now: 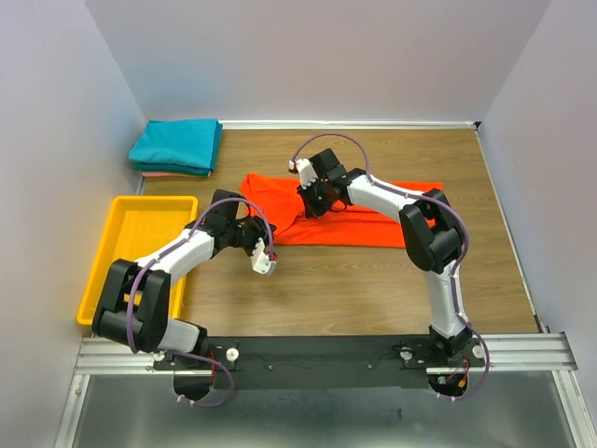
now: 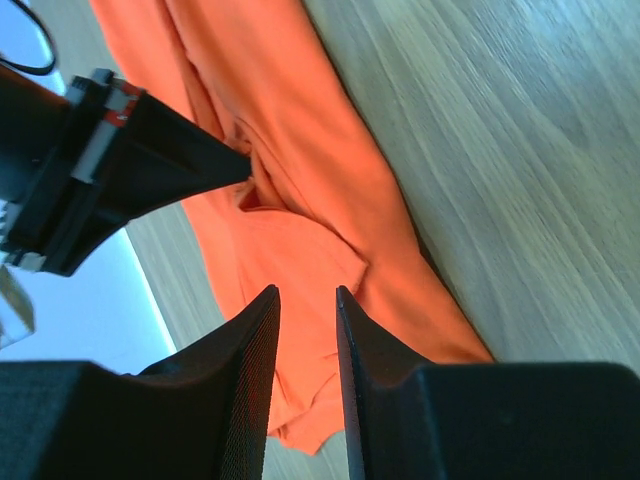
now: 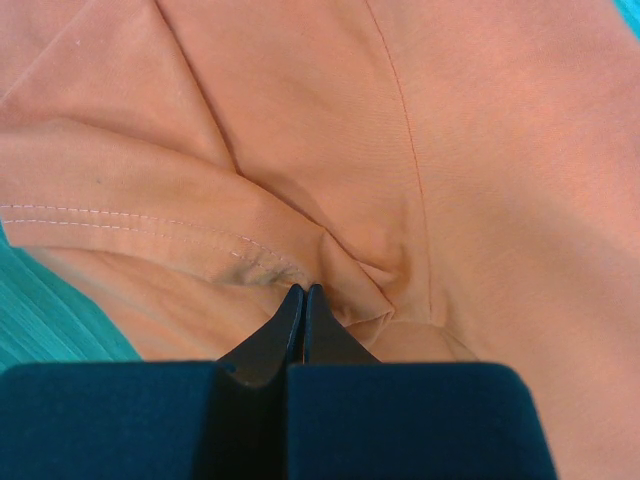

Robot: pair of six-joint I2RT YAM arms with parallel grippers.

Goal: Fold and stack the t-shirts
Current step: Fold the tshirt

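orange-red tee (image 1: pixel 382 224) on worktop (image 1: pixel 373 289), right of yellow tray (image 1: pixel 154 199) | R pincer (image 3: pixel 303 293) clamped on its fold | L pincer (image 2: pixel 307 300) jaws slightly apart, empty | soft, light, floppy: you shd pinch hem/corner, both layers

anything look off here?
Only the orange shirt: its end nearer the tray is bunched and creased, not flat, where the right gripper pinches it. The folded teal shirt looks tidy.
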